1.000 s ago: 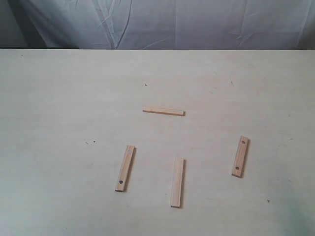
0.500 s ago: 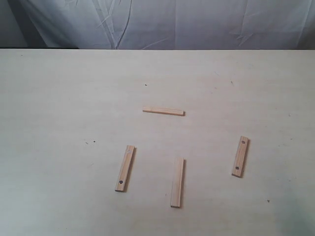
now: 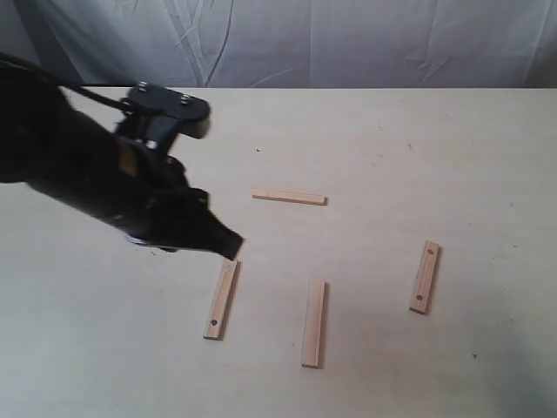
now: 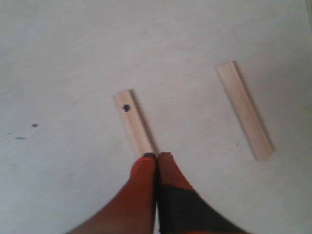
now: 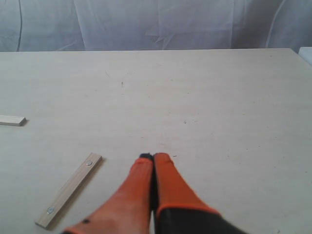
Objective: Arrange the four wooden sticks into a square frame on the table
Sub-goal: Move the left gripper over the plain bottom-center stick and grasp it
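Observation:
Four pale wooden sticks lie apart on the table [image 3: 392, 131], forming no square. One stick [image 3: 290, 197] lies crosswise at the centre. Nearer the front lie a left stick [image 3: 221, 300] with a dark hole, a middle stick [image 3: 314, 323] and a right stick [image 3: 425, 277] with holes at both ends. My left gripper [image 3: 233, 250] hovers shut over the far end of the left stick [image 4: 134, 122]; whether it touches is unclear. The middle stick [image 4: 244, 109] lies beside it. My right gripper [image 5: 154, 157] is shut and empty over bare table, beside the right stick [image 5: 69, 190].
The black left arm [image 3: 96, 174] stretches in from the left edge across the table. A grey cloth backdrop [image 3: 348, 39] hangs behind the table's far edge. Tiny dark specks [image 3: 159, 252] dot the tabletop.
The left arm, absent in the earlier frames, has swung in from the left and now reaches the far end of the left stick. The sticks have not moved.

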You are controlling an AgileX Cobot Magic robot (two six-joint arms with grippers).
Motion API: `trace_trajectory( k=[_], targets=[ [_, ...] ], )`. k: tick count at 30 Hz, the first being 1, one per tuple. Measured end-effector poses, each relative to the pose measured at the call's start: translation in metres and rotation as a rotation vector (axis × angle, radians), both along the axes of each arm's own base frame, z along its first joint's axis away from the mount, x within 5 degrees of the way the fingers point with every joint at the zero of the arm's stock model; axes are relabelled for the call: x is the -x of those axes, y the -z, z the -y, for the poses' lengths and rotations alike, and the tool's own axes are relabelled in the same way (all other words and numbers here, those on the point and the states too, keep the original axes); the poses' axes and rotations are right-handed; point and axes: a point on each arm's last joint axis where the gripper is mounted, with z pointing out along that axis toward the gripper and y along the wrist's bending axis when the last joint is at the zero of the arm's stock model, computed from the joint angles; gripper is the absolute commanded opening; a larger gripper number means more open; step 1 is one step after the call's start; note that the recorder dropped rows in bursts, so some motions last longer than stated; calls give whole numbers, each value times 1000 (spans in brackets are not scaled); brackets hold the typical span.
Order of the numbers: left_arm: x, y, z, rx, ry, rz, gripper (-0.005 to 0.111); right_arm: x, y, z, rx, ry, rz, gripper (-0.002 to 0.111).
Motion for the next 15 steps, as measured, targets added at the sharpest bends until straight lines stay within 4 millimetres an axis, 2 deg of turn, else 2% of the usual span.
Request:
trace_trajectory(
  k=[8,11,15],
  targets=[
    [-23,41,70,13,5,-101,0,0,0,0,0,0,0,0],
    [-23,50,83,75,-34,-154,0,0,0,0,0,0,0,0],
    [-23,52,85,101,-58,-177,0,0,0,0,0,0,0,0]
  ],
)
